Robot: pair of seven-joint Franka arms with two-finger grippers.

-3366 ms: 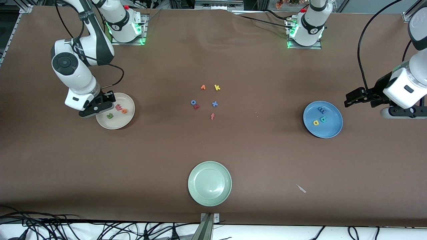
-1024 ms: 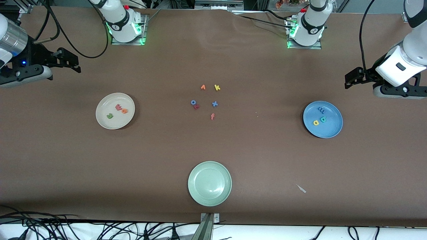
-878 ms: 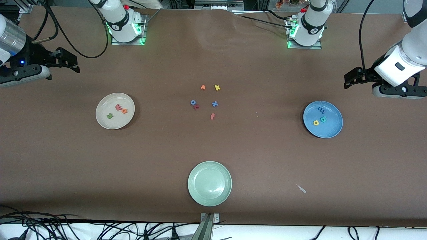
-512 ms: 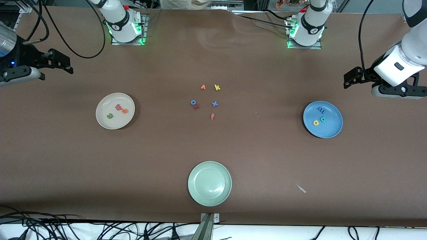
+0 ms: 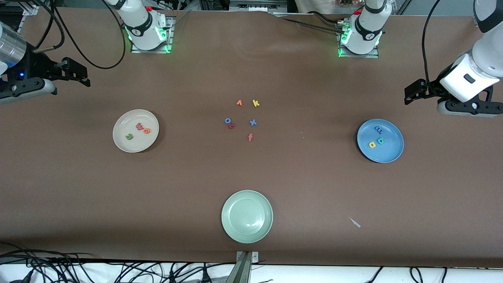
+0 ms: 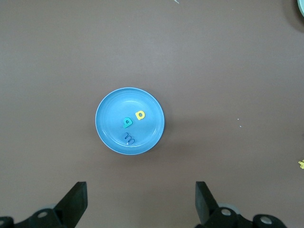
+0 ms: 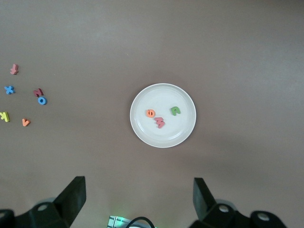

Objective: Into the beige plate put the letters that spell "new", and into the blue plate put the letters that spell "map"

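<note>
The beige plate holds the green "n", the orange "e" and the pinkish-red "w". In the blue plate lie the blue "m", the teal "p" and the yellow "a". My right gripper hangs open and empty high over the table at the right arm's end. My left gripper hangs open and empty over the left arm's end.
Several loose letters lie mid-table: an orange "v", a yellow "k", a blue "o", a blue "x" and an orange-red "f". A pale green plate sits near the front camera, a small pale scrap beside it.
My right gripper has left the beige plate's rim and risen out to its end of the table. My left gripper has lifted a little. The letters and plates have not moved.
</note>
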